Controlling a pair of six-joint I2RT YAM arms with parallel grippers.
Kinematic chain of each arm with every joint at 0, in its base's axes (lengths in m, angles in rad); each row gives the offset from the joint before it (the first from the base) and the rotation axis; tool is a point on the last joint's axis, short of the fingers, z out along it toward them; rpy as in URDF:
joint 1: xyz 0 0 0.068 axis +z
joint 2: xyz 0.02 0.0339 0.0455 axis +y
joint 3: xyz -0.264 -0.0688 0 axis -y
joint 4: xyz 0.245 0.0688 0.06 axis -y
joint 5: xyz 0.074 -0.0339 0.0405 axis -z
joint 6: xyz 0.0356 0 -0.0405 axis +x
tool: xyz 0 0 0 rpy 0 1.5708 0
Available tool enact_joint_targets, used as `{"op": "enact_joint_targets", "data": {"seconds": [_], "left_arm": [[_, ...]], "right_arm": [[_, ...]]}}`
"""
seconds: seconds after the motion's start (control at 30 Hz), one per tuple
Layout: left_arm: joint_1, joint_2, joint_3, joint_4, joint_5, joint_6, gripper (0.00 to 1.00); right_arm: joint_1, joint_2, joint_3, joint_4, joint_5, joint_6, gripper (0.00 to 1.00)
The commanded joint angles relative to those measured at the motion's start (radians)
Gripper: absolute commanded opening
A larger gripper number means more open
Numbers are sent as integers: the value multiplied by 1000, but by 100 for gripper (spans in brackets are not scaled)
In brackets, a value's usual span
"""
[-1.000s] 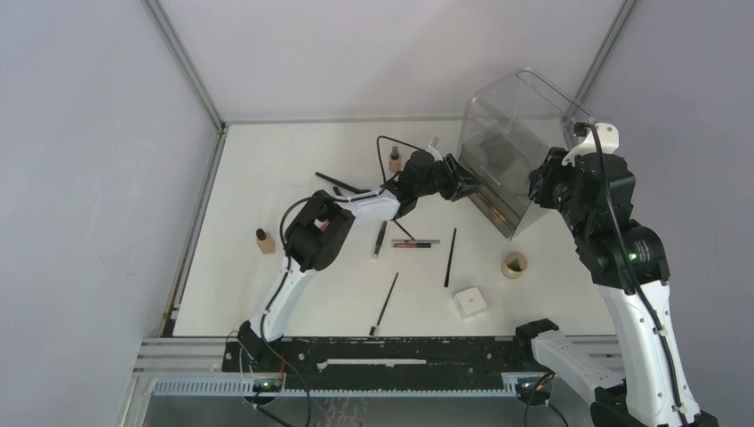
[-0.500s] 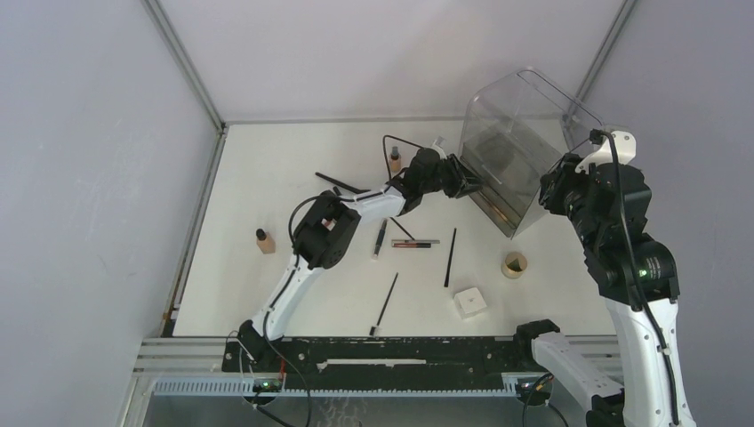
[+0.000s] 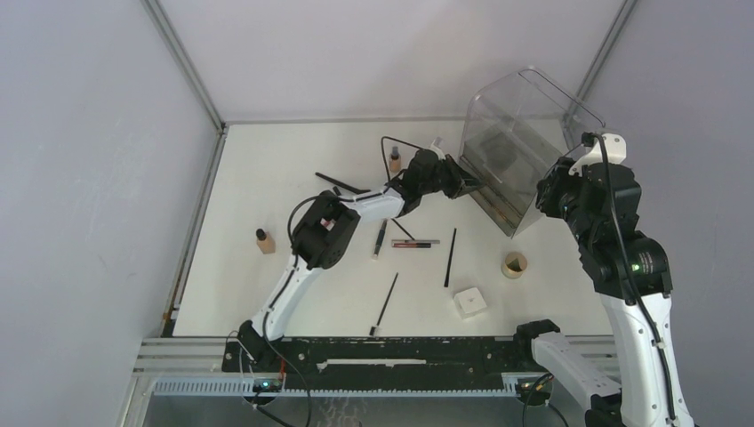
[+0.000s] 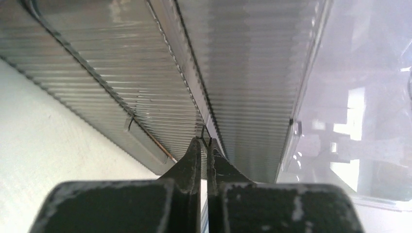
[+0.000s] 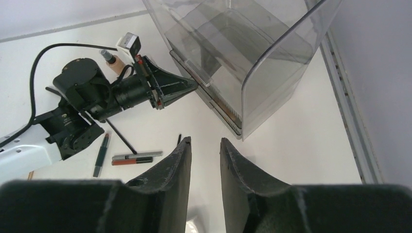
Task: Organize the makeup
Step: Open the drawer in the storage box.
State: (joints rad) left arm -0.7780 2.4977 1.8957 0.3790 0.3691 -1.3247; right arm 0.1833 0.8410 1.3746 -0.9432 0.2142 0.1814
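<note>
Just closed left tool (image 4: 204, 143) on clear bin's lower edge; kept right tool (image 5: 205, 145) half-open, empty; left makeup (image 3: 450, 257) unsorted.

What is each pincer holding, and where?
Left pincer is shut at the lower front edge of the clear bin, apparently pinching its lip. Right pincer is open, holding nothing.

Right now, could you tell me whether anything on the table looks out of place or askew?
Yes: the clear bin is turned at an angle rather than sitting straight. The left gripper is shut right at its lower edge.
</note>
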Motion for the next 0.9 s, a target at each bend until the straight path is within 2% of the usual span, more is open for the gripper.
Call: {"op": "enact_joint_targets", "data": {"seconds": [0.0,0.23,0.43,0.6,0.87], "left_arm": [[-8,-143,-138,37,-10,125,0],[-9,-283,-345,58,0,208,0],[-9,-320,-424,65,33,232,0],[-7,-384,-523,74,10,254,0],[-2,-436,-595,74,6,263,0]], "right_arm": [[-5,13,-8,28,-17,2,35],[-5,25,-11,38,-25,10,34],[-5,33,-20,48,-46,21,33],[-4,33,-24,51,-55,25,33],[-3,32,-31,58,-85,41,33]]}}
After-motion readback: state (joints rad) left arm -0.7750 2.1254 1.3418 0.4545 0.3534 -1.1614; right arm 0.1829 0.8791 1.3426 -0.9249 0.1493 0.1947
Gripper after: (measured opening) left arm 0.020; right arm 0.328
